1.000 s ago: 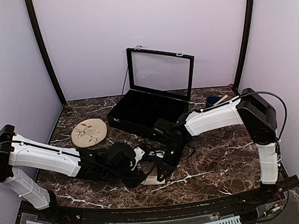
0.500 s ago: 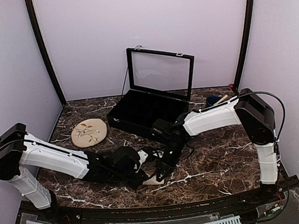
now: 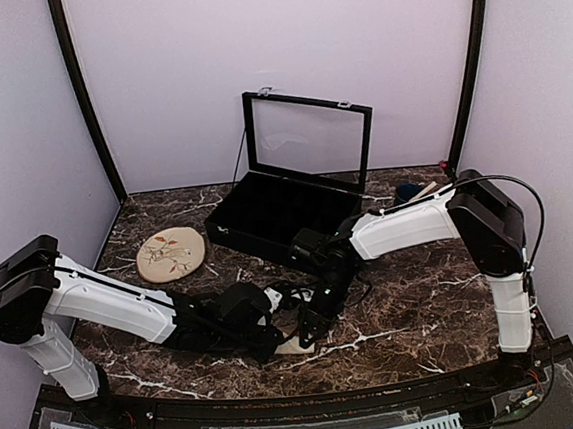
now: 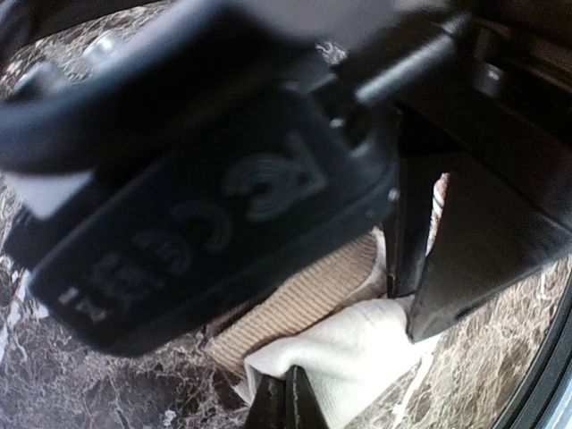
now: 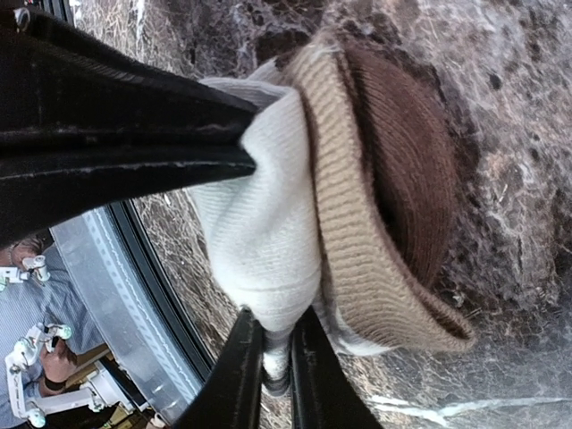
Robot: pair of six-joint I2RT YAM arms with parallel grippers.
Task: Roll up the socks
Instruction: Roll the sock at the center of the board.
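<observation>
Presently gripping the cream sock (image 5: 268, 232) from two sides, close to the six o'clock edge of the bench (image 3: 424, 293), just ahead of the arm bases. Lies bunched and curled on the marble: cream fabric outermost, then a tan ribbed band, then a dark brown band tucked at the core. From nine o'clock in the top view, the left gripper (image 4: 286, 395), jaws pressed fully together, nipping a fold of the cream edge at the very tips. From two o'clock, the right gripper (image 5: 275, 362), jaws only a thin slit apart, a tuck of cream fabric caught between them and touching both. Tips of the two nearly meeting over the bundle. At twelve o'clock from the sock, a black case (image 3: 276, 210) with lid raised; at ten o'clock, well apart, a round leaf-pattern plate (image 3: 171, 254).
</observation>
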